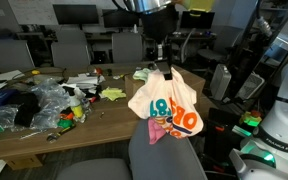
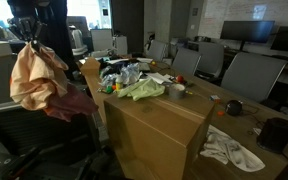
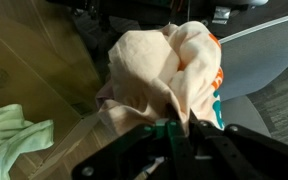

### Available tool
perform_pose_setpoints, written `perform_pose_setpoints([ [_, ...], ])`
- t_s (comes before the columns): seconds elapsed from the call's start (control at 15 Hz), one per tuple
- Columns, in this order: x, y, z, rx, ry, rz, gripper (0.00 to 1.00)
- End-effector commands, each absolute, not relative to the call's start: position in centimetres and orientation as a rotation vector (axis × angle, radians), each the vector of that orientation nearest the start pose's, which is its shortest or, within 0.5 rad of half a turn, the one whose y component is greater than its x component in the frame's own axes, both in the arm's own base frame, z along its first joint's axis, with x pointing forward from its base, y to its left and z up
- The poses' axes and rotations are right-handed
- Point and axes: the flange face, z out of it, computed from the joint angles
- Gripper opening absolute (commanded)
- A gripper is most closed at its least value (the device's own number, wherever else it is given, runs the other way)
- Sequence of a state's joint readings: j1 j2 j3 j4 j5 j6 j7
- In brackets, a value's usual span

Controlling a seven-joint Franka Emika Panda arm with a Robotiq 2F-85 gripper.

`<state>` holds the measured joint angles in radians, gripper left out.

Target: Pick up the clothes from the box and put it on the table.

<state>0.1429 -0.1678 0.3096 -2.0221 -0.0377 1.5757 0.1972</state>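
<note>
Clothes [image 1: 164, 105]: cream fabric, orange and teal print, bunched, hanging with long axis vertical. Gripper [image 1: 162, 68] jaws clamp its top.

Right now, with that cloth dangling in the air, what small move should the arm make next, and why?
Probably carry the cloth sideways over the table before lowering. The pincer grips it by its top, and it hangs above a chair, beside the table, not over it.
</note>
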Motion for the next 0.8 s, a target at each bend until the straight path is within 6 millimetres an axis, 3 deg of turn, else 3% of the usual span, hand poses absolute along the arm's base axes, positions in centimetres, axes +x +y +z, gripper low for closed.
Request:
perform_pose_setpoints([
  [0.0,44.7,20.5,48.8,-3.264,-0.316,0.485,0.02],
  [0.27,45.5,18.8,46.9,-3.259,-0.202,0.565,0.02],
  [0.73,45.6,16.5,45.3,-3.255,-0.012,0.638,0.02],
])
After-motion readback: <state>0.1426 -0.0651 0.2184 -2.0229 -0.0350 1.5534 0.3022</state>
